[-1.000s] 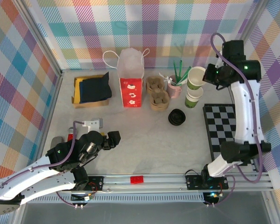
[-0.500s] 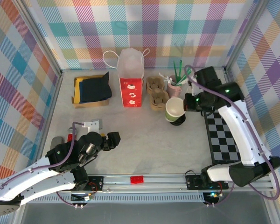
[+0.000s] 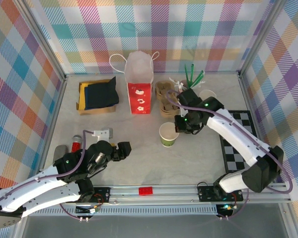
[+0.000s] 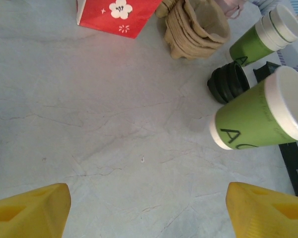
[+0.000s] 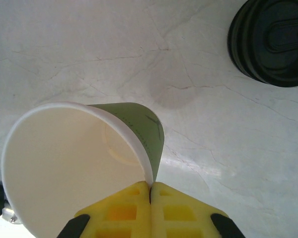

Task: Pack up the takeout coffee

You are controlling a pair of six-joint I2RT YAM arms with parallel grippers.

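Right pincer (image 5: 150, 188) pinches the rim of one open-topped green paper cup (image 5: 74, 158); one stack of black plastic lids (image 5: 270, 39) lies beyond. Left pincer (image 4: 149, 208) gapes, empty.

cup (image 3: 169, 134) front of carrier (image 3: 164, 98) | bag (image 3: 139, 94) left of carrier

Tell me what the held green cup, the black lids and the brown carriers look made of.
The green cup: likely paper, matte green outside, white inside, thin rolled rim. The black lids: probably plastic, faint sheen, moulded ridges. The brown carriers: seemingly moulded pulp, dull, rough, soft edges.
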